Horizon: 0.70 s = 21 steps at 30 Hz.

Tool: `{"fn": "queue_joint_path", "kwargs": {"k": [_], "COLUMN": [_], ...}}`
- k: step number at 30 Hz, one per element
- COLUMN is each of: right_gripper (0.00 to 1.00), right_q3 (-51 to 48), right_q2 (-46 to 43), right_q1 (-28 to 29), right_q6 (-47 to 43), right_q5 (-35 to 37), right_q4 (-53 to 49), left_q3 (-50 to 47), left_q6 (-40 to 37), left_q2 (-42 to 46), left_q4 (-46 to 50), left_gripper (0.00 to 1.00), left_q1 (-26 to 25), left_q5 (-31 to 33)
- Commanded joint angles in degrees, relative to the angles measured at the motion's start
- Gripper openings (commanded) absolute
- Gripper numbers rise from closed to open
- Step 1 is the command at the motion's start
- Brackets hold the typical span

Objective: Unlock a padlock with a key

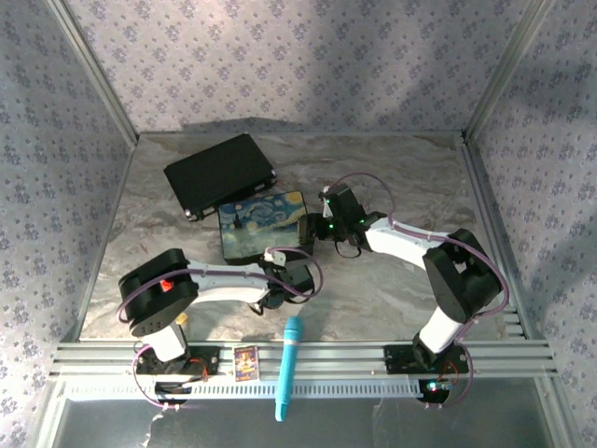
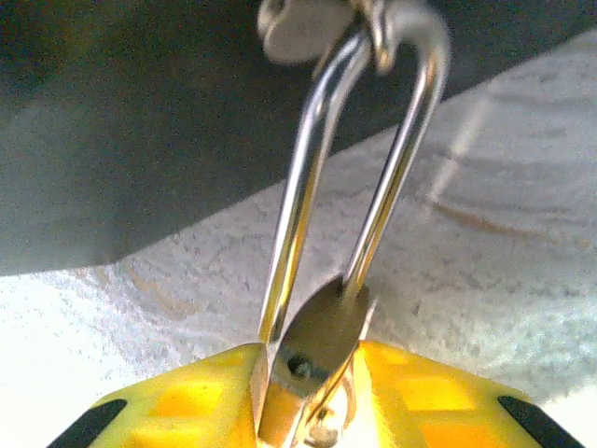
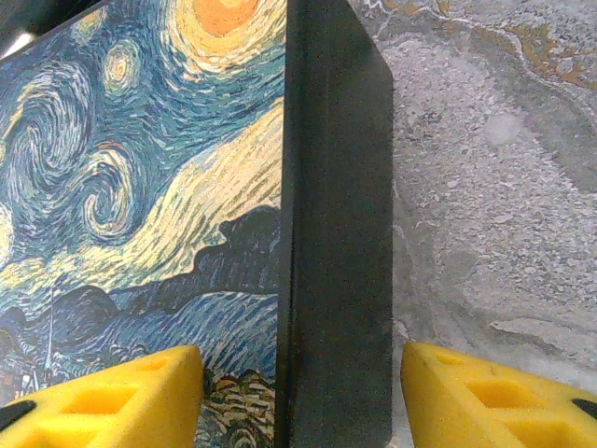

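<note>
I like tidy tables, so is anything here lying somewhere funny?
Yes. The light-blue stick looks out of place. It lies across the metal rail at the near edge, and its lower end pokes out past the rail instead of resting on the marble tabletop.

A box with a swirling blue-and-yellow night-sky painting on its lid (image 1: pixel 262 224) lies mid-table on the grey marbled tabletop (image 1: pixel 401 168). Close behind it, at an angle, sits 1 flat black case (image 1: pixel 220 174). The right wrist view shows the box's plain black side wall (image 3: pixel 336 233) meeting the marble. A light-blue pen-like stick (image 1: pixel 289 366) crosses the grooved metal rail (image 1: pixel 354 357) at the near edge, with 1 small printed card (image 1: pixel 245 362) just left of it.
</note>
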State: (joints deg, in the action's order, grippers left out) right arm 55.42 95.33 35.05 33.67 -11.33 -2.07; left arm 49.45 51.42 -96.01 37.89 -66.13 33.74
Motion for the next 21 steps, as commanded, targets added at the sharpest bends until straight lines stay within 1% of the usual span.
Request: {"fn": "queue_joint_path", "kwargs": {"k": [1, 2, 4, 6, 8, 10, 12, 15, 17, 21], "right_gripper": [0.58, 0.58, 0.58, 0.58, 0.58, 0.58, 0.58, 0.58, 0.58, 0.58], "right_q3": [-2.62, -2.68, -2.74, -3.05, -3.22, -3.33, -3.32, -3.74, -3.83, -3.39], "right_q2": [4.86, 4.78, 4.61, 4.18, 4.04, 3.99, 3.99, 3.65, 3.48, 3.53], "right_q1": [0.46, 0.45, 0.36, 0.37, 0.37, 0.28, 0.28, 0.19, 0.11, -0.16], "right_q6": [-0.36, -0.36, -0.49, -0.45, -0.52, -0.54, -0.38, -0.11, -0.04, -0.19], "right_q5": [4.99, 5.09, 5.09, 5.17, 5.19, 5.18, 5.18, 5.18, 5.23, 5.11], "right_q4": [-11.50, -11.59, -11.67, -11.66, -11.58, -11.56, -11.55, -10.97, -11.02, -11.08], "left_q3": [-1.73, -1.92, -1.32, 0.32, 1.12, 1.38, 2.71, 3.90, 4.11, 5.33], "left_q6": [-2.16, -2.29, -1.70, -0.45, -0.66, -1.11, -1.37, -1.78, -1.84, -1.71], "left_q2": [2.03, 2.04, 1.42, -0.02, -1.30, -2.33, -4.07, -5.84, -5.95, -5.18], "left_q4": [-0.04, -0.99, 0.17, 4.45, 5.65, 5.53, 6.79, 6.67, 6.23, 8.15], "left_gripper": [0.25, 0.23, 0.16, 0.10, 0.09, 0.09, 0.11, 0.20, 0.21, 0.23], "left_q1": [-0.41, -0.41, -0.49, -0.47, -0.49, -0.95, -1.78, -2.57, -3.10, -3.83], "left_q5": [-5.13, -5.76, -5.07, -2.39, -1.33, -1.00, 0.70, 0.08, -0.18, 1.85]}}
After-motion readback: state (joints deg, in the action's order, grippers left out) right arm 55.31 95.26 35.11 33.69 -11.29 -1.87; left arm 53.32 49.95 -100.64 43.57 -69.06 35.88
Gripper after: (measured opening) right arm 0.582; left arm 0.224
